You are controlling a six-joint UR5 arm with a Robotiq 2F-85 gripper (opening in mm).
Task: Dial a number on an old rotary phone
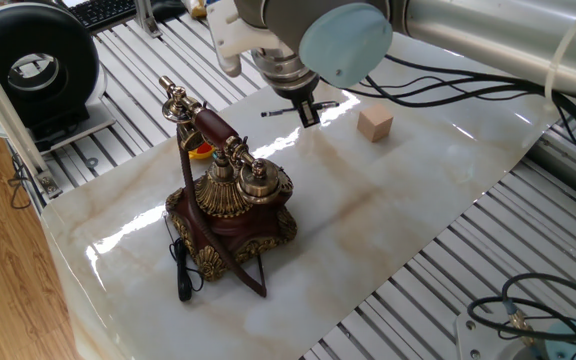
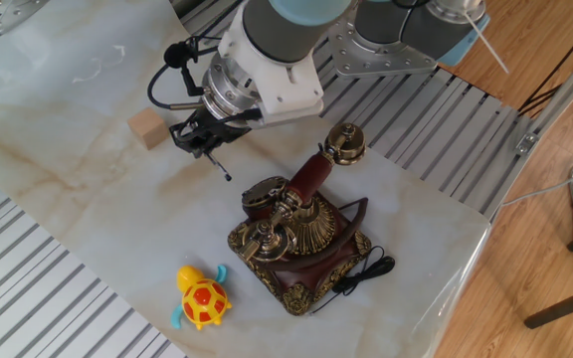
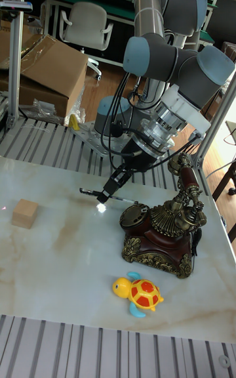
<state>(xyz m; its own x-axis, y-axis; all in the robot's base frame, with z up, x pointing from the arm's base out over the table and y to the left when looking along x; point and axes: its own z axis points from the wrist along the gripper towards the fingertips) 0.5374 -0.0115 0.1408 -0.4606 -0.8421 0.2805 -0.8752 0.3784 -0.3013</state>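
Observation:
The old rotary phone (image 1: 233,205) (image 2: 296,234) (image 3: 160,230) stands upright on the marble tabletop, dark wood with brass trim. Its handset (image 2: 311,174) rests in the cradle, and a black cord trails off the base. My gripper (image 1: 308,112) (image 2: 202,139) (image 3: 113,188) hovers above the table beside the phone, on its dial side, apart from it. It is shut on a thin black stylus (image 3: 108,195) that lies roughly level. The stylus tip (image 2: 229,178) points toward the phone's dial (image 3: 134,210) without touching it.
A small wooden cube (image 1: 375,124) (image 2: 148,129) (image 3: 25,212) sits on the marble beyond the gripper. A yellow and orange toy turtle (image 2: 202,298) (image 3: 139,293) lies near the phone. Slatted metal tabletop (image 2: 58,288) surrounds the marble slab. A black round device (image 1: 38,65) stands off the slab.

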